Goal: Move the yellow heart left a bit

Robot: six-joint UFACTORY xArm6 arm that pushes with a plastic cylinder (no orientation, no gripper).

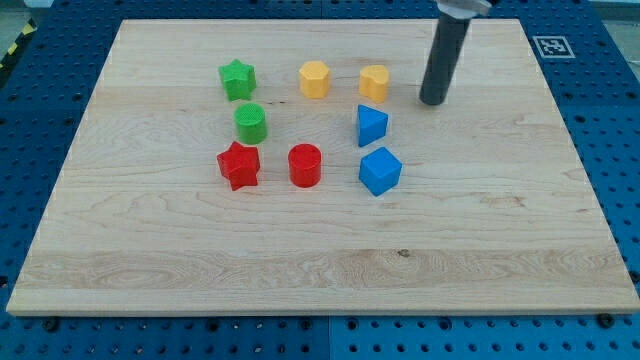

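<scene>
on my screen the wooden worktop (320,270) fills most of the view, with a blue pegboard surface (30,120) showing around its edges. my tip (434,102) sits on the wood toward the view's top right, the dark rod rising straight up out of the picture. this arm carries no gripper, only that rod, so nothing is spread or pinched.

the yellow heart (374,81) lies just to the view's left of my tip, near it but apart, with a strip of bare wood between them. further to the view's left in the same row is the yellow hexagon (314,78), and beyond that the green star (237,79).

below the green star stands the green cylinder (251,122). under that, the red star (239,164) and the red cylinder (304,165) sit side by side, apart from each other. in the column beneath the yellow heart i see two blue blocks: the upper blue block (371,125), angular and wedge-like, and the lower blue block (380,170), faceted, whose exact shape i cannot tell. none of the blocks touch. a black and white marker tag (552,46) sits at the worktop's top right corner.
</scene>
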